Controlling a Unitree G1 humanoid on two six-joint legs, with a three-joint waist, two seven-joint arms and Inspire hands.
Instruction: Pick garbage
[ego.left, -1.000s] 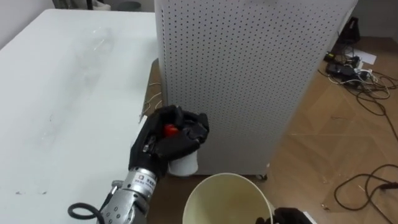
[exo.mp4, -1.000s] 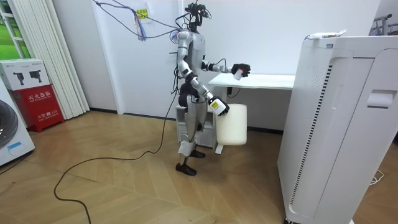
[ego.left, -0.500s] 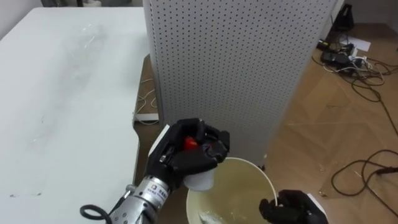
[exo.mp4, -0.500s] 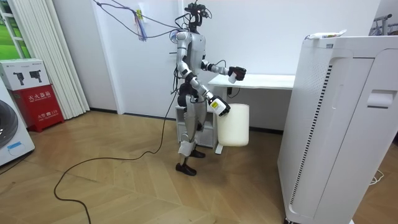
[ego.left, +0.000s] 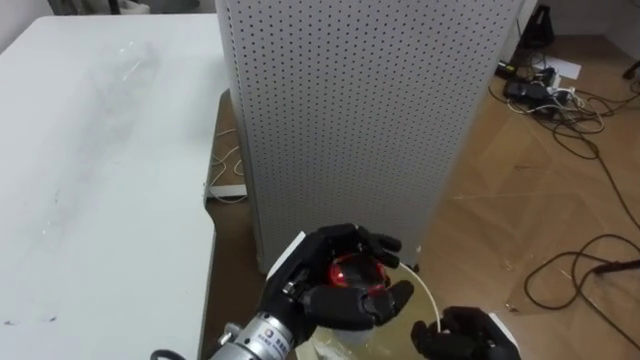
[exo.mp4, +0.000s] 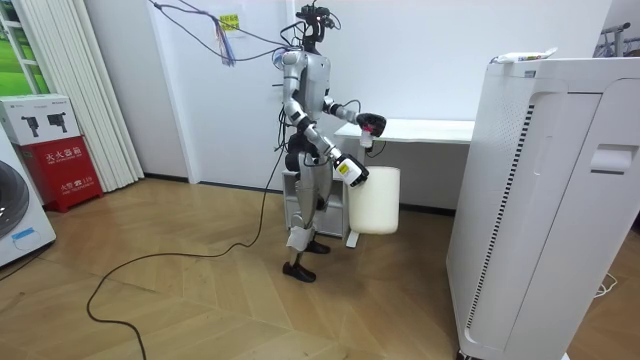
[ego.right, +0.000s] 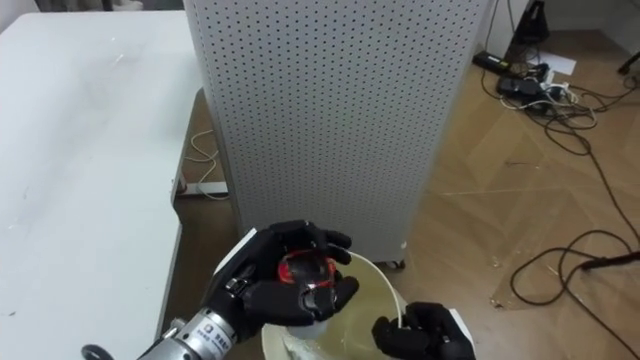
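Observation:
My left hand (ego.left: 335, 290) is shut on a small white container with a red top (ego.left: 350, 271), fingers curled round it. It hangs right over the near left rim of a cream waste bin (ego.left: 428, 297). The bin's inside is mostly hidden by the hand; some pale stuff lies in it. My right hand (ego.left: 470, 335) grips the bin's right rim at the bottom edge, fingers curled over it. In the room view I stand next to the white table with the bin (exo.mp4: 376, 200) held at hip height and the left hand (exo.mp4: 370, 122) above it.
A white table (ego.left: 100, 150) lies to my left. A tall perforated white cabinet (ego.left: 350, 120) stands straight ahead behind the bin. Cables (ego.left: 560, 90) trail over the wooden floor at the right. A big white appliance (exo.mp4: 540, 200) stands at the room view's right.
My left hand has carried the container from the table's edge rightwards and down to above the bin's mouth. The bin and right hand have come up further into view.

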